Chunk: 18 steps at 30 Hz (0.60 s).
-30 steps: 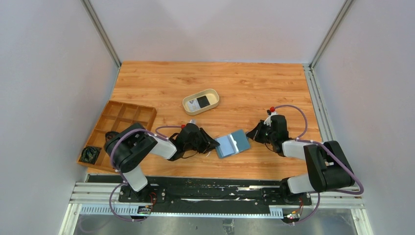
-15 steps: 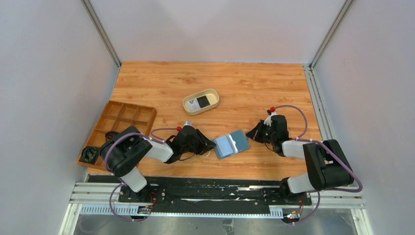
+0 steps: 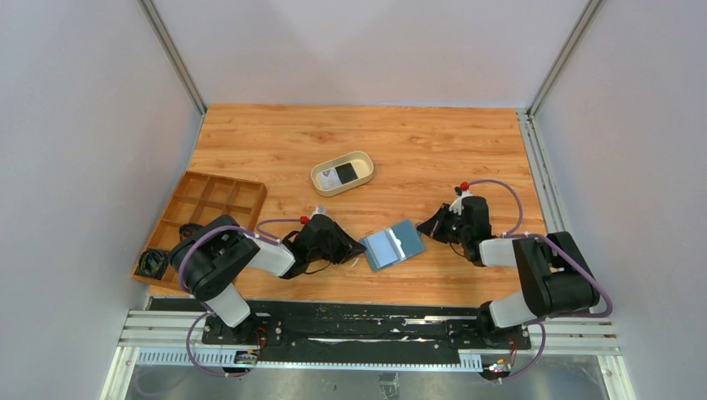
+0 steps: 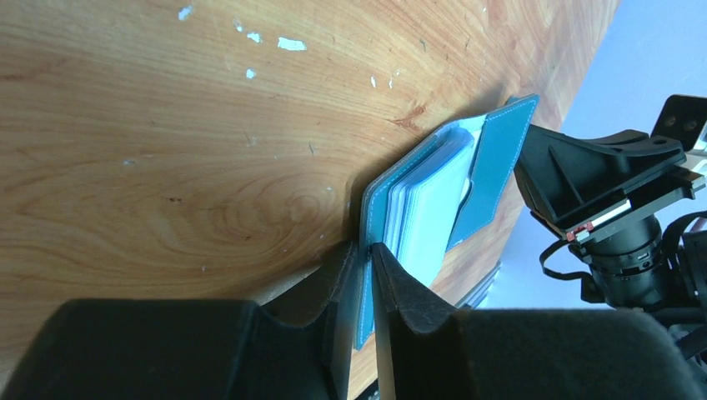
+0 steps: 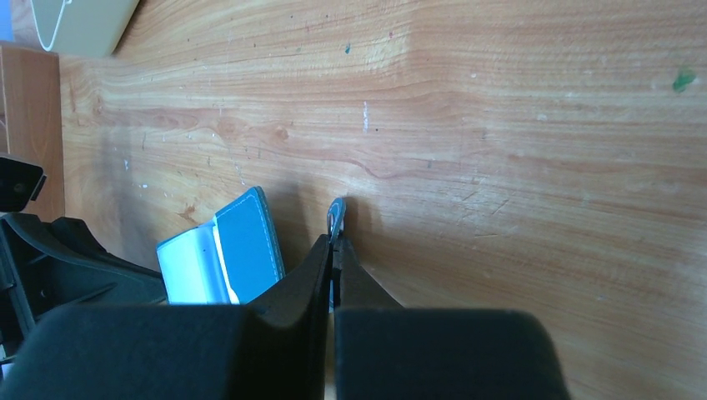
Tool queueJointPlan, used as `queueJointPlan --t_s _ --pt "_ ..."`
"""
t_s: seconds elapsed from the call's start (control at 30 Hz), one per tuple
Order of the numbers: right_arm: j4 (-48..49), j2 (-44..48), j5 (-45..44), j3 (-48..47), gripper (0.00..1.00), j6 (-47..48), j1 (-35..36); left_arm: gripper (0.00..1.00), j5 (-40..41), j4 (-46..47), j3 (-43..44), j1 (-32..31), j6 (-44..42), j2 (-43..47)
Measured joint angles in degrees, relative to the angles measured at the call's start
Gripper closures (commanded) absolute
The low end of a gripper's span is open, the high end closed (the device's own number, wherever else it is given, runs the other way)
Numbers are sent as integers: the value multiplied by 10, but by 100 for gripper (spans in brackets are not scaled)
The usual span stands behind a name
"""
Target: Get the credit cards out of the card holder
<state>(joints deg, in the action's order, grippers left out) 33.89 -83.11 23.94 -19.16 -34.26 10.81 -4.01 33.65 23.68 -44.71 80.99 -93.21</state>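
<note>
Closes in on three sides with plain pale grey walls [image 3: 83, 125], evenly lit. Spreads an orange wood-grain table [image 3: 433, 142] across the middle — faint scuffs and pale flecks. Runs slanting aluminium posts [image 3: 171, 54] up both back corners, a black-and-silver rail [image 3: 358, 329] along the near edge.

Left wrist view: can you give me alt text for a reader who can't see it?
The left gripper pinches the near edge of the open teal card holder, which lies on the wooden table with pale plastic sleeves showing inside. The right arm sits just beyond it.
</note>
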Motion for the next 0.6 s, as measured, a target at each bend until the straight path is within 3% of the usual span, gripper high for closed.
queueJointPlan --t_s 0.1,0.17,0.4,0.43,0.53,0.6 --pt "7 -3 1 2 100 -4 0 89 1 -2 0 0 1 0" --pt "13 -6 2 2 100 -6 0 100 1 0 0 0 2 0" --pt "30 -17 12 3 97 -10 0 100 0 2 1 3 -5 0" --pt "30 -17 12 3 88 -10 0 100 -2 0 3 5 -12 0" --pt "14 -3 14 3 40 -10 0 100 -9 -15 18 15 -45 0" --pt "-13 35 15 2 25 0 0 100 -9 -33 34 19 -68 1"
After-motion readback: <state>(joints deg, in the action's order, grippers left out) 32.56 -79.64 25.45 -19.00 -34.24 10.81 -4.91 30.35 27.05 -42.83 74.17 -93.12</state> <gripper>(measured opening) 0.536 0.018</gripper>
